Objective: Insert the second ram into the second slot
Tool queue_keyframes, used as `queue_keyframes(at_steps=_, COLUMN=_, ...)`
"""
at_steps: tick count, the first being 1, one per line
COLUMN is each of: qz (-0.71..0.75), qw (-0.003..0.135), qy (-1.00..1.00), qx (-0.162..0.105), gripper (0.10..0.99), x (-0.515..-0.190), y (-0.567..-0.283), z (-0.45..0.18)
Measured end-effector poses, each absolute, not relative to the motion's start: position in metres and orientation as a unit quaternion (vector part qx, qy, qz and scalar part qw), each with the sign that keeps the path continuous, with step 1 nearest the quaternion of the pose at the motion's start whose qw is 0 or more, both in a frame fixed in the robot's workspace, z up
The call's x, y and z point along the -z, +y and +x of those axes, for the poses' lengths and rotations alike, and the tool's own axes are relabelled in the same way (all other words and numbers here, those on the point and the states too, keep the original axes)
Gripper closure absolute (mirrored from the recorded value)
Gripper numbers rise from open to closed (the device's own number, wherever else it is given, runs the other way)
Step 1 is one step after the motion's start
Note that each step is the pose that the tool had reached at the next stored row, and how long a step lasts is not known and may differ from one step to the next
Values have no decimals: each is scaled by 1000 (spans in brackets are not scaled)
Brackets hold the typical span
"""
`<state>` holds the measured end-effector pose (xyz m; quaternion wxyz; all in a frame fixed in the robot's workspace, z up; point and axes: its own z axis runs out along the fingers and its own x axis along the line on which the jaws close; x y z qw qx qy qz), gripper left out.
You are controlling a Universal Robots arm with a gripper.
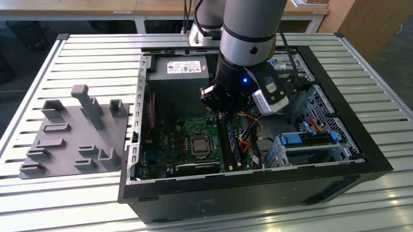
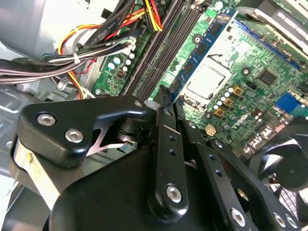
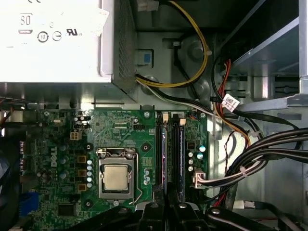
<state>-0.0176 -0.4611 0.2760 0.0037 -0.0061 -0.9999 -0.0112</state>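
The second ram [image 1: 229, 142] is a thin, dark-blue stick with little chips on it. It stands on its long edge in a slot on the green board [image 1: 171, 140], near the square processor [image 1: 199, 145]. The second wrist view shows the second ram [image 2: 202, 48] from the side. It looks light and stiff, but I think it is easy to hurt. It could crack if it is bent, and the chips and the bottom edge should not be squeezed or scraped. The safe places to hold or push it are the plain top edge and the two short ends. Any push should go straight down, so the stick does not tip sideways in the slot. A bit farther back, the gripper [image 1: 223, 112] points down at the far end of the stick. Its jaws look closed together with nothing between them. In the second wrist view the gripper [image 2: 164, 94] sits right at the end of the stick, though I cannot tell for sure if it touches. Above it, the grey arm [image 1: 248, 34] rises almost straight up out of the open computer case [image 1: 258, 203]. Farther away is the silver power box [image 1: 181, 70] at the back of the case. Behind that, the slatted desk [image 1: 96, 41] goes on.
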Motion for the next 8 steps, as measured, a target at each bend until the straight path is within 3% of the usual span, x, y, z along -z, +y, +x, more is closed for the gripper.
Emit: queue_keyframes(at_steps=8, qz=-8, qw=4, qy=-1000, qx=11, gripper=945, x=-263, y=-461, z=-15)
